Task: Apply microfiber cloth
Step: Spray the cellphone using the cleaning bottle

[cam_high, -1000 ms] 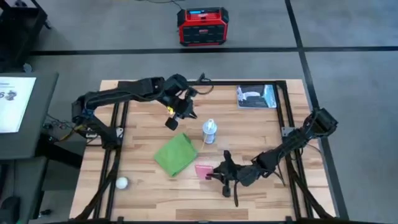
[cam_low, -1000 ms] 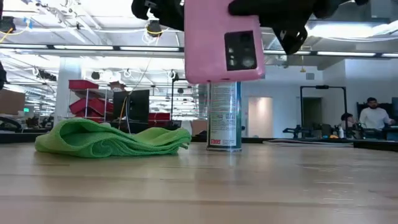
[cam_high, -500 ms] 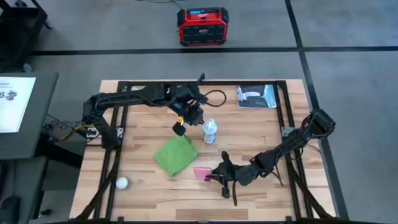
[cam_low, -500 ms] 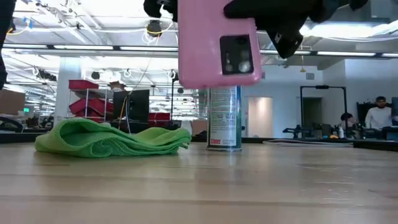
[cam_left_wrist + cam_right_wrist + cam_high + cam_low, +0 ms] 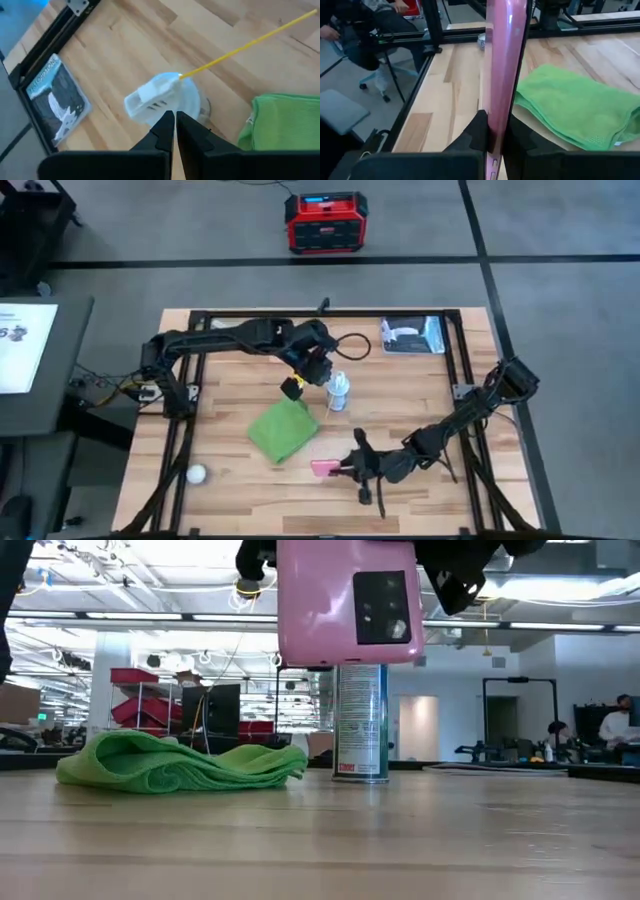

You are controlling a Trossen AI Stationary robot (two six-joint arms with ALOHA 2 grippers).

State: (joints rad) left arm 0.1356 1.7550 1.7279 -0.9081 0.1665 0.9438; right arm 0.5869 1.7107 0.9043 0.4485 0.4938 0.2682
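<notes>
The bright green microfiber cloth [image 5: 283, 428] lies bunched on the table's middle, also seen in the low view [image 5: 180, 765], with no gripper on it. My right gripper [image 5: 347, 468] is shut on a pink phone [image 5: 345, 600] near the table's front, to the cloth's right. My left gripper [image 5: 318, 380] hovers shut just above the white nozzle cap of a spray can [image 5: 165, 97], which stands upright beside the cloth's far right corner. A yellow straw [image 5: 250, 45] sticks out of the nozzle. Whether the left fingers touch the cap, I cannot tell. My right gripper pinches the pink phone between its two fingers, one on each flat face, at the phone's end nearest the gripper [image 5: 494, 131]. The fingers come level from the table's right. The phone stands on edge, clear of the table, its camera side [image 5: 380, 605] facing the near edge.
A blue-and-white packet [image 5: 412, 335] lies at the far right corner. A white ball [image 5: 196, 474] sits near the front left. Black frame rails [image 5: 460, 350] run along the table's sides. A red box [image 5: 325, 222] stands on the floor beyond the far edge.
My left gripper has travelled toward the table's right and near edge, ending over the spray can. My right gripper has carried the pink phone toward the near edge and turned it from a tilt onto its edge, upright and a little higher.
</notes>
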